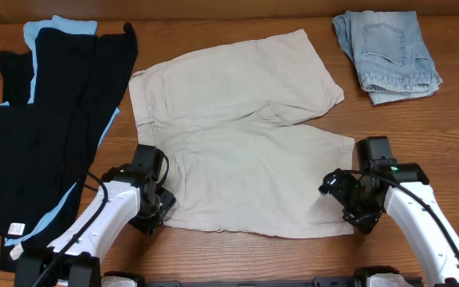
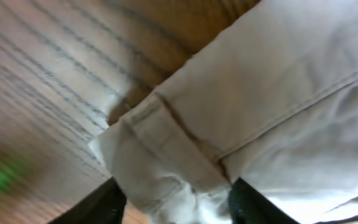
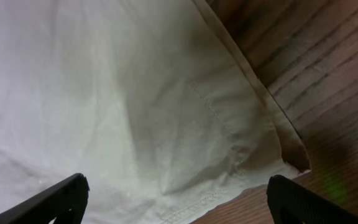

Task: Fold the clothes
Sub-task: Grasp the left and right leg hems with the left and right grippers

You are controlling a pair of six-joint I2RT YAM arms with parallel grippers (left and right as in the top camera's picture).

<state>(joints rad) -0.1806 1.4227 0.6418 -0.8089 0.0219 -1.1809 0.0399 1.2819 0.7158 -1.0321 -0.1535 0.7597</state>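
My left arm (image 1: 94,227) reaches in from the near left corner of the desk, wrist tipped down. My left gripper (image 1: 154,211) sits low by the front edge, its fingers (image 2: 95,208) pressed on either side of a bunched corner of the khaki shorts (image 2: 166,174). My right arm (image 1: 429,231) angles in from the near right corner. My right gripper (image 1: 333,190) points down at the shorts' near right corner, fingers (image 3: 61,199) spread wide apart.

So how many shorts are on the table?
2 for sure: the beige shorts spread out in the middle, and the denim shorts folded at the top right. The black clothes on the left might hide more.
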